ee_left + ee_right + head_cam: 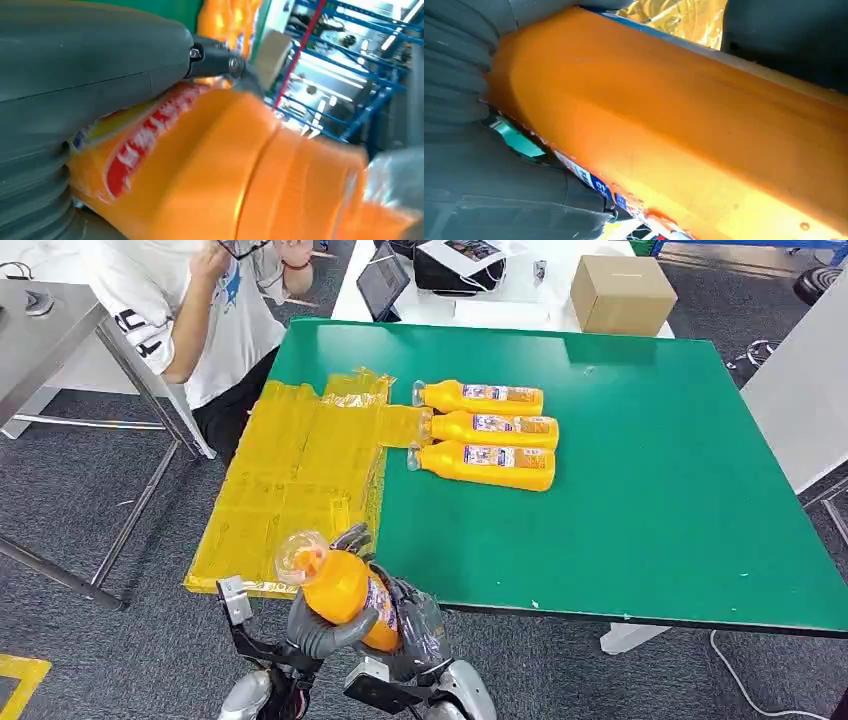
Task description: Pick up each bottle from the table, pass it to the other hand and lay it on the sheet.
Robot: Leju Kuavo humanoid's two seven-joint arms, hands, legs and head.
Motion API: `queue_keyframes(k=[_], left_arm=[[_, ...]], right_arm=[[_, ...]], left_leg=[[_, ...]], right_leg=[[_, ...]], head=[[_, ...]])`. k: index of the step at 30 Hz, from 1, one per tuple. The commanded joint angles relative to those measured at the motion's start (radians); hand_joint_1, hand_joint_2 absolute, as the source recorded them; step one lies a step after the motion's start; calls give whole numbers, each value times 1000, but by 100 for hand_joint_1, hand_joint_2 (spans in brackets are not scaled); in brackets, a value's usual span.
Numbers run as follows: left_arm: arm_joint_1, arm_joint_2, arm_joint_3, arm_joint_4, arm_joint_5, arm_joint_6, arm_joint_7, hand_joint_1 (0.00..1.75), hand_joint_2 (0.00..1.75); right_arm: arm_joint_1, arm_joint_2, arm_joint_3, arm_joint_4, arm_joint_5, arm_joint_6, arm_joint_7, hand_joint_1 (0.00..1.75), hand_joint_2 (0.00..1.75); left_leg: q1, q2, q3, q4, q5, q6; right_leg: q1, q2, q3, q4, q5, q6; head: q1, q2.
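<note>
Green matte tabletop fills the workspace ahead, with a crinkled yellow plastic sheet draped over its near-left corner. I have 1 orange plastic juice bottle held between both hands: my left hand wraps the body from below, fingers clenched over its glossy label, and my right hand clasps the base end, the bottle pressed against its ribbed cover. Clear cap end points beyond the fingertips toward the sheet. 3 matching bottles lie side by side well past the fingers. I judge the bottle full, fairly heavy, smooth and slippery; mid-body grip is safest.
</note>
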State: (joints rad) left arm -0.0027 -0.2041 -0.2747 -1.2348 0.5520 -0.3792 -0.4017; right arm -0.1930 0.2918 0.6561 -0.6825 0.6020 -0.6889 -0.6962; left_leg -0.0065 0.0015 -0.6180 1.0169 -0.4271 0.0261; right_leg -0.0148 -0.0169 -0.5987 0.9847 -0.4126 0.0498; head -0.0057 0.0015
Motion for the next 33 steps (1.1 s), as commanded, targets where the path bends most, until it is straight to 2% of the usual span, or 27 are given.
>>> queue_keyframes(k=[1, 12, 14, 15, 16, 18, 19, 22, 26, 29, 33], left_arm=[[-28, -25, -65, -34, 22, -35, 25, 175, 175], [-28, -25, -64, -41, 23, -33, 26, 175, 175], [-25, -24, -62, -49, 22, -28, 26, 175, 175], [-24, -24, -60, -51, 22, -26, 26, 175, 175], [-23, -25, -58, -53, 22, -23, 26, 175, 175], [-17, -25, -54, -58, 22, -19, 28, 175, 175], [-14, -25, -53, -60, 22, -19, 28, 175, 175], [-3, -25, -46, -70, 20, -8, 25, 175, 175], [-3, -25, -46, -70, 20, -8, 25, 175, 175], [-3, -28, -28, -76, 8, 13, 9, 175, 175], [-19, -30, 16, -68, -48, 79, -25, 175, 175]], right_arm=[[-3, 17, 42, 71, 37, 47, 6, 175, 175], [-3, 21, 27, 64, 34, 46, 5, 175, 175], [3, 24, 0, 38, -10, 95, -2, 145, 175], [6, 22, -1, 25, -18, 110, -2, 59, 175], [8, 20, -3, 17, -20, 113, -2, 0, 175], [12, 25, -20, 11, -31, 116, 0, 0, 175], [13, 28, -24, 9, -37, 122, 0, 0, 0], [28, 26, -41, -37, -81, 198, -2, 0, 0], [28, 26, -41, -37, -81, 198, -2, 0, 0], [58, -6, -34, -171, -160, 298, -2, 0, 0], [96, -43, -33, -321, -153, 362, -2, 0, 0]], left_leg=[[2, -3, 3, 0, -2, -2], [1, -2, 1, 0, -1, -1], [1, -3, 2, 1, -1, -2], [1, -2, 1, 0, -1, -1], [2, -3, 3, 1, -2, -2], [2, -3, 4, 1, -2, -2], [1, -2, 2, 1, -2, -2], [1, -2, 1, 0, -1, -1], [2, -2, 3, 1, -2, -2], [1, -2, 2, 1, -2, -2], [1, -3, 3, 1, -2, -2]], right_leg=[[1, -1, 4, 0, -2, -2], [1, -2, 2, 0, -1, -1], [1, -2, 3, 0, -2, -2], [1, -1, 2, 0, -1, -1], [1, -1, 4, 0, -2, -2], [2, -2, 5, 0, -3, -2], [1, -1, 3, 0, -2, -2], [1, -1, 2, 0, -1, -1], [1, -1, 4, 0, -2, -2], [1, -1, 3, 0, -2, -2], [1, -2, 4, 0, -2, -2]], head=[[0, 0], [0, 0], [0, 0], [0, 0], [0, 0], [0, 0], [0, 0], [0, 0], [0, 0], [0, 0], [0, 0]])
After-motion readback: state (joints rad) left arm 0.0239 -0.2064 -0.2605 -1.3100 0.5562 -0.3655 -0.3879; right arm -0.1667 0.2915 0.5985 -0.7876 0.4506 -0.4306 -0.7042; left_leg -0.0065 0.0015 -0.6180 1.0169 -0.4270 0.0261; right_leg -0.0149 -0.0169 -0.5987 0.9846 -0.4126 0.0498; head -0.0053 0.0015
